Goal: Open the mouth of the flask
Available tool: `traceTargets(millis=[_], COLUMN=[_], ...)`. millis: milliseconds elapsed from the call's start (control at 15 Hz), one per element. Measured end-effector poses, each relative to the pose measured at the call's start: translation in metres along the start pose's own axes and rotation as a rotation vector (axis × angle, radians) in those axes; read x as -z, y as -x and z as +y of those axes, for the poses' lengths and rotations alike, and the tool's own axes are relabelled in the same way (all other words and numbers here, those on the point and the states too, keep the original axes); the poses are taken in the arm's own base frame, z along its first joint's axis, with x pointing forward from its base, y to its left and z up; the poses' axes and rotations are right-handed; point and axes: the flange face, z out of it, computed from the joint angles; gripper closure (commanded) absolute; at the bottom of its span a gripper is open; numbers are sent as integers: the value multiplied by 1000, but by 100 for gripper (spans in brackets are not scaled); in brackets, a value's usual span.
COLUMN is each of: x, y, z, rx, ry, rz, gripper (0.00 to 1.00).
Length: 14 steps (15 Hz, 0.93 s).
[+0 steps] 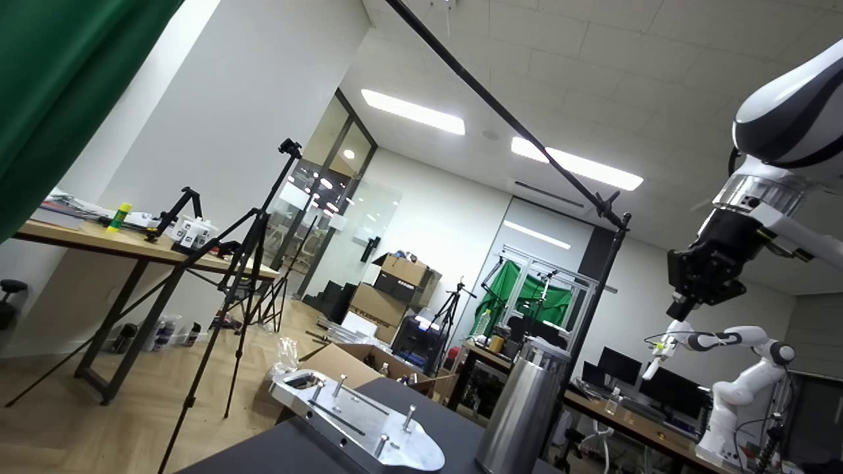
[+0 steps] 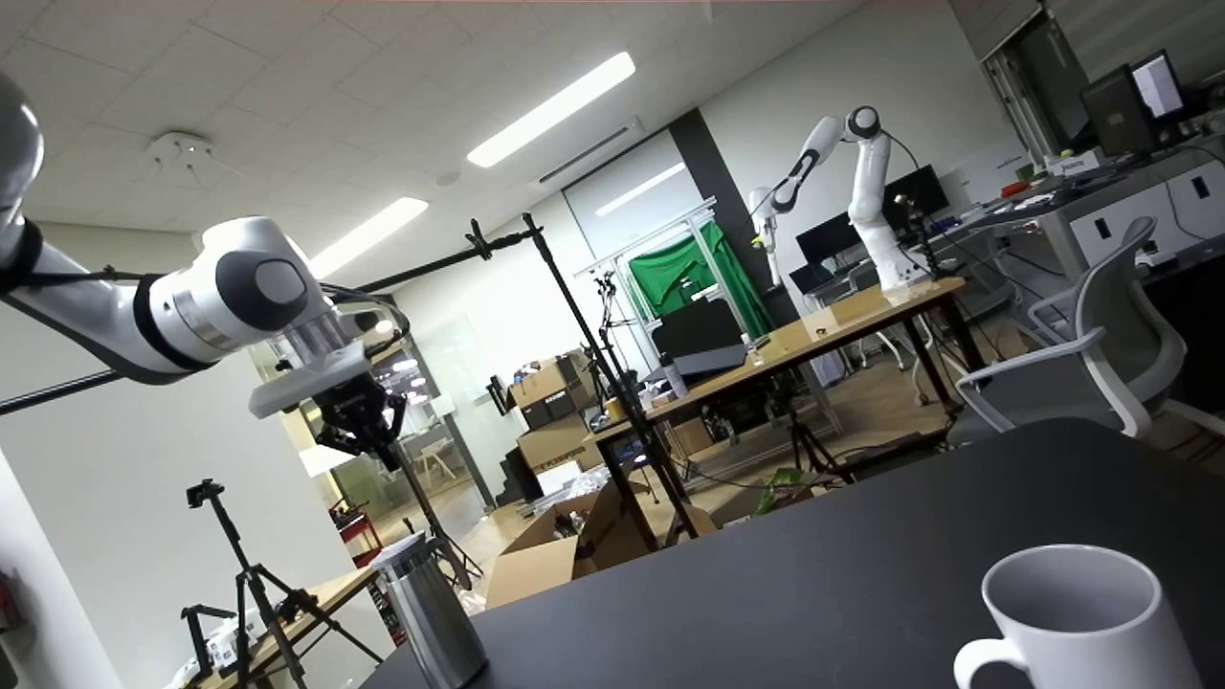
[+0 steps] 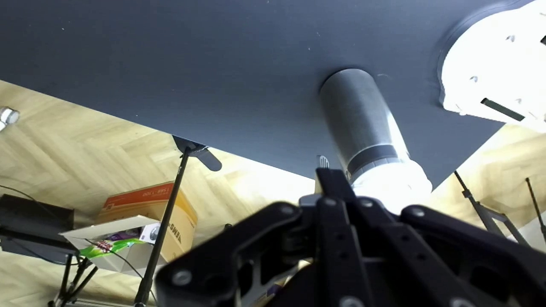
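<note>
At far left in an exterior view, a green cloth (image 1: 59, 99) is hanging beside a wooden table (image 1: 132, 245), on which a yellow-and-green tube (image 1: 119, 217) is standing. A black tripod (image 1: 258, 220) is spreading its legs before it. Rightward and near, a white slotted plate (image 1: 362, 416) is lying on the dark surface (image 1: 276, 454), four bolts (image 1: 409, 418) rising from it, and an open cardboard box (image 1: 339, 365) is sitting farther off. To the right of the plate, apart from it, the silver-grey brushed-metal flask (image 1: 517, 415) is standing upright on the surface, its mouth (image 1: 545, 349) facing up; glare is whitening that top end in the wrist view, so whether it is covered cannot be told. The gripper (image 1: 679, 311) is hanging higher than the flask, clear of it in both exterior views, and its fingers (image 3: 332, 221) are lying narrow, one against the other, in the wrist view. Farther right and far off, another white robot arm (image 1: 724, 401) is standing on a desk (image 1: 642, 426); the near robot arm (image 1: 803, 108) is reaching in from the right edge. In an exterior view, a grey office chair (image 2: 1115, 311) is standing far right, and a white mug (image 2: 1101, 655) is resting near right on the surface, well apart from the flask.
</note>
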Motion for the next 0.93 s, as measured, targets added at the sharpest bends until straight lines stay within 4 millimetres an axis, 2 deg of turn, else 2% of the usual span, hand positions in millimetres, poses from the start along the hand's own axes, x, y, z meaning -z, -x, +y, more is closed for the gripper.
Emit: traceTargets(millis=[133, 600, 933], x=[-6, -54, -92], y=[-5, -44, -55], z=[-12, -101, -122], rx=[14, 104, 188], ry=[-15, -155, -136], rz=[21, 85, 127], gripper=[100, 100, 100])
